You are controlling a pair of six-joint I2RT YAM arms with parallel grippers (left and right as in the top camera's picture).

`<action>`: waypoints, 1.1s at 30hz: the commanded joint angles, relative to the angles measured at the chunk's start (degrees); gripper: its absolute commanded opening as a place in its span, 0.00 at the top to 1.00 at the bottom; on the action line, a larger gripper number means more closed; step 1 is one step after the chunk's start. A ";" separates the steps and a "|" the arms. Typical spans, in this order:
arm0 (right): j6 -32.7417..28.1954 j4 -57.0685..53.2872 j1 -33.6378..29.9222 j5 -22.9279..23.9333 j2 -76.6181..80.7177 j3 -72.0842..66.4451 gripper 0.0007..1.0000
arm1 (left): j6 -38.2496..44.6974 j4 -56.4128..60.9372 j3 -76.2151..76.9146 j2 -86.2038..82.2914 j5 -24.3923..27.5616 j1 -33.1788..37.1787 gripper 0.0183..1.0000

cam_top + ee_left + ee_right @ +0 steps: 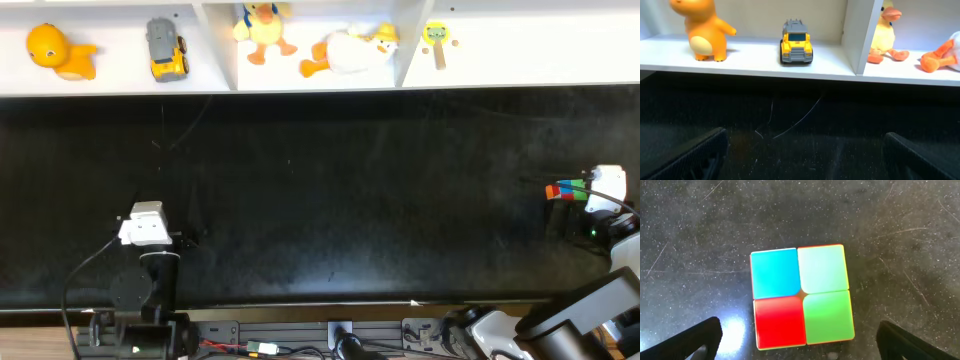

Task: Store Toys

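Nearest the lens: right hand (797, 330), fingers spread wide, poised straight above a colour cube (802, 297), both fingers clear of its sides. Lies flat on the black, scratched worktop (690, 225), between the two fingers, showing four squares on top: blue, pale green, red and green. Sits near the worktop's right edge in the top view, close to the right arm's base and well apart from the white shelf (520, 60) that runs along the far side.

Across on the left, left hand (805, 152), fingers likewise far apart, raised well over the worktop and facing the shelf.

On the shelf, three compartments split by white dividers. In the left one, an orange figure (60, 52) and a yellow-and-grey toy truck (166, 50), near each other, both upright. In the middle one, a yellow plush duck (263, 30) sitting up, and just beside it a white plush duck (350, 52) with orange feet, lying down. In the right one, a small green toy (437, 38) on a stick.
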 commanded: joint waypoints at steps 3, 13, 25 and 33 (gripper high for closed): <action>0.83 1.68 0.26 -0.44 0.85 -0.22 0.02 | 1.25 -0.04 -0.20 -0.52 0.28 0.31 0.00; 1.27 2.29 0.26 -0.44 1.84 -0.22 0.24 | 1.25 -0.04 -0.20 -0.52 0.28 0.31 0.00; 1.27 2.43 1.38 -0.63 1.75 -0.22 0.53 | 1.25 -0.04 -0.20 -0.52 0.28 0.31 0.00; 1.90 2.38 3.02 -0.44 0.83 -0.20 0.61 | 1.25 -0.04 -0.20 -0.52 0.28 0.31 0.00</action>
